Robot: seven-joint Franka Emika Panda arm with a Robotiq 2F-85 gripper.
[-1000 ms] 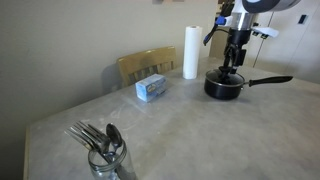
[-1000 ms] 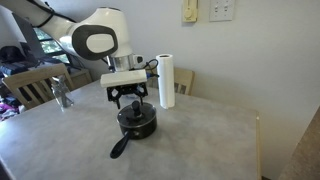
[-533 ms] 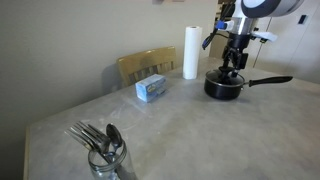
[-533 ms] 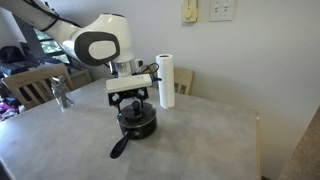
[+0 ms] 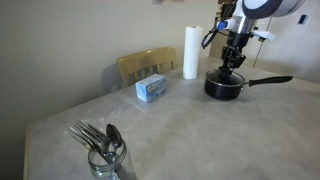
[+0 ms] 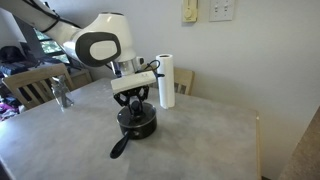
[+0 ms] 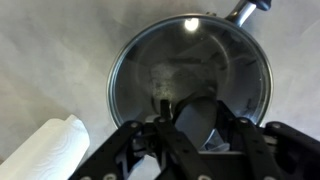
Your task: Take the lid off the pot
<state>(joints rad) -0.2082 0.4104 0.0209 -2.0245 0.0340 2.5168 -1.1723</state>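
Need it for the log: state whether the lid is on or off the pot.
On: the lid sits flat on the pot, with the gripper just above.

Three cameras share one small black saucepan [image 5: 224, 87].
In an exterior view it sits far across the grey table [image 5: 190, 135]; in an exterior view the saucepan [image 6: 137, 124] is nearer, a pale wall [image 6: 265, 60] behind; the wrist view looks straight down, close.

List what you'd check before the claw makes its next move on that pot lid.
1. Lid seated on the pot: ok.
2. Claw lined up over the knob: ok.
3. Claw shut on the knob: cannot tell.
4. Paper towel roll stands apart from the pot: ok.
5. Pot handle points away from the claw: ok.
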